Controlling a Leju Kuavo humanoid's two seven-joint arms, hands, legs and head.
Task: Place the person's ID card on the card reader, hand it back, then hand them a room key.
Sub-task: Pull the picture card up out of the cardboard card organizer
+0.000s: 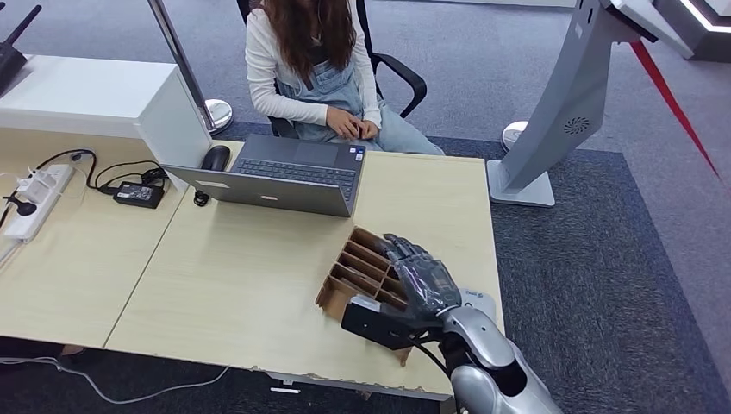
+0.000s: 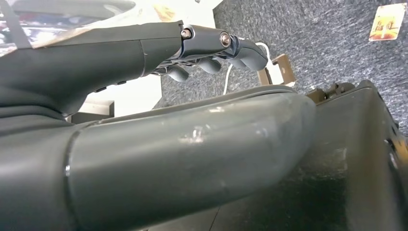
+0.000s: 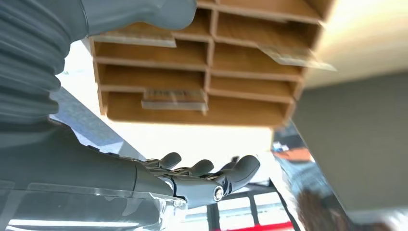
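The left hand (image 2: pixel 211 50) hangs beside the robot's body over dark blue carpet (image 2: pixel 308 33); its fingers are held out open with nothing in them, and a small colourful card (image 2: pixel 387 21) lies on the floor well beyond its fingertips.

On the pale wooden desk (image 1: pixel 233 276), the right hand (image 1: pixel 422 276) reaches over a brown cardboard organizer (image 1: pixel 358 272) split into two columns of shallow slots. Its fingers are stretched out and slightly spread above the slots, gripping nothing. In the right wrist view several slots hold thin, pale, flat cards (image 3: pixel 174 96), their edges poking out of the openings in front of the palm (image 3: pixel 192 180); which one is a room key cannot be told.

A grey laptop (image 1: pixel 289 177) sits open on the desk beyond the fingertips, and past it a seated person (image 1: pixel 315 73) rests both hands in their lap.
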